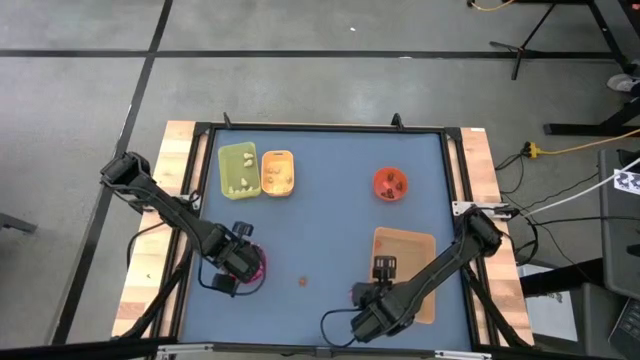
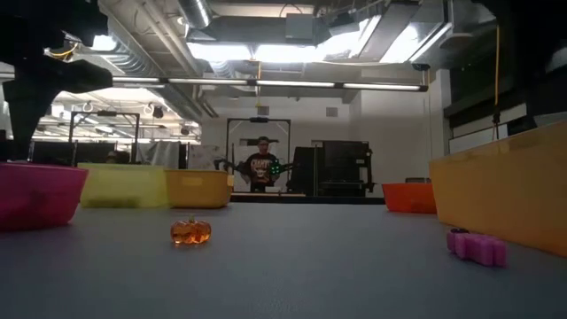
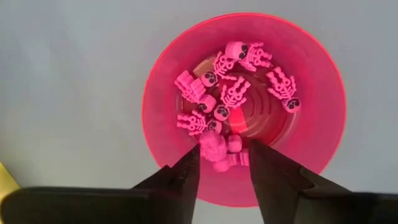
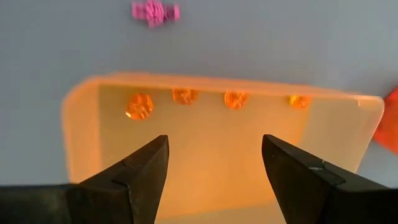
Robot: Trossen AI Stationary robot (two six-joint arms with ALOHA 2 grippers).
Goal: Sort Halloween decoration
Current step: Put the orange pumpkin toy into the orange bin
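My left gripper (image 3: 224, 154) hangs open, pointing down, over the pink bowl (image 3: 314, 81) at the table's near left (image 1: 258, 262). Several magenta skeletons (image 3: 233, 93) lie in the bowl, and one more (image 3: 214, 144) shows right between the fingertips. My right gripper (image 4: 214, 149) stands open above the tan tray (image 4: 205, 180) at the near right, with nothing between its fingers. Several orange pumpkins (image 4: 139, 106) lie along one wall of that tray. On the bare table lie one pumpkin (image 1: 303, 281) and one magenta skeleton (image 1: 355, 293). My left gripper comes from above with a magenta skeleton (image 3: 219, 164) showing between its parted fingertips. I cannot tell whether the fingers touch it or whether it lies loose in the bowl.
A green tray (image 1: 238, 168) and an orange tray (image 1: 278, 172) holding small pieces stand side by side at the far left. A red bowl (image 1: 390, 184) stands at the far right. Blue table shows bare in the middle. A person (image 2: 262, 168) stands in the room beyond.
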